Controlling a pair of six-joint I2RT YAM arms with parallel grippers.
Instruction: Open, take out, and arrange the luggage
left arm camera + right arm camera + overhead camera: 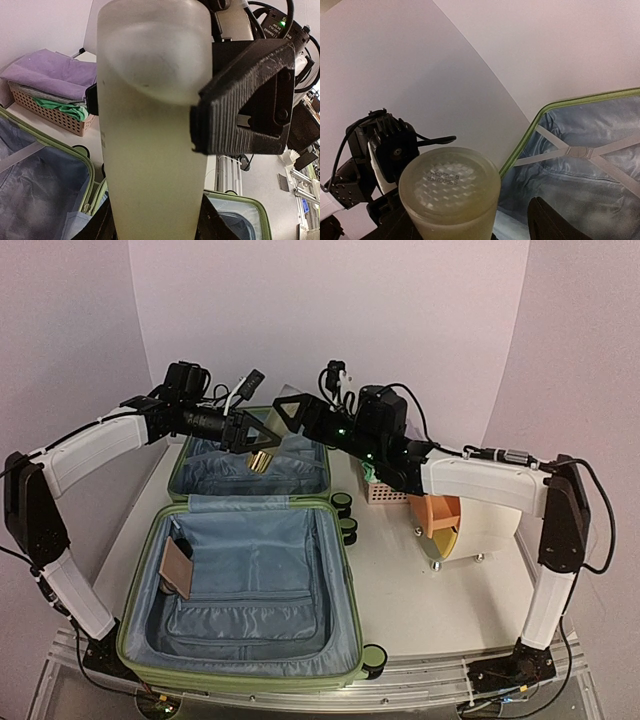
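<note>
Inspector: Luggage [250, 665] position?

Technician: It lies opened flat on the table [430, 610], both halves facing up. The near half fills the lower left and centre of the top view. The far half sits above it at upper centre. Grey-blue lining shows in both halves, and the right wrist view shows crossed straps in one. Two wheels [345, 515] sit at the right edge, where the halves join, and another at the near right corner.

Inspector: Left gripper [250, 440] state?

Technician: It is positioned over the far half, clamped on a frosted pale-yellow bottle [262, 462]. In the left wrist view both fingers press the bottle's sides at the bottom of the frame.

Inspector: Right gripper [286, 420] state?

Technician: It meets the same bottle from the right. In the left wrist view one black finger lies against the bottle's side. In the right wrist view a gap shows beside the other finger. The gripper is still closing.

Inspector: Other items?

Technician: A brown flat item [178, 565] lies at the left of the near half. A pink slotted basket [385, 492] holding folded cloth stands just right of the far half. A cream drum [485, 530] stands right of the basket.
</note>
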